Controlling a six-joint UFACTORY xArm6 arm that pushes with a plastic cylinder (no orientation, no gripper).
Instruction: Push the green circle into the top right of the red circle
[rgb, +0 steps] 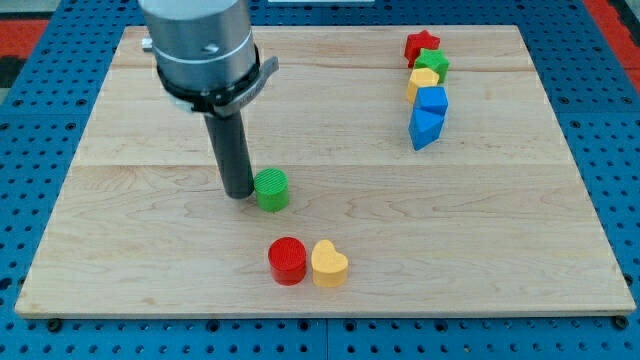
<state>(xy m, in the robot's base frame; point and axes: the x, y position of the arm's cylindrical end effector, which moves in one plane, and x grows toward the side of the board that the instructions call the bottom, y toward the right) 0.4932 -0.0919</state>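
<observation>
— Where is your tip right now?

— My tip (239, 193) sits on the wooden surface (150, 250), just at the view's left of the green circle (271, 189), touching it or very nearly so.

— And the red circle?

— The red circle (288, 260) lies below the green circle, toward the view's bottom and slightly to the right, apart from it. A yellow heart (329, 264) stands just off the red circle's right side.

— What is your pincer doing?

— I carry no pincer, only a straight dark rod, so there is nothing to open or close.

— Anything else on the surface?

— Near the view's top right runs a touching column: a red star (422, 44), a green star (433, 65) partly hidden under it, a yellow block (423, 82), a blue cube (432, 101) and a blue block (425, 128) whose shape I cannot make out.
</observation>
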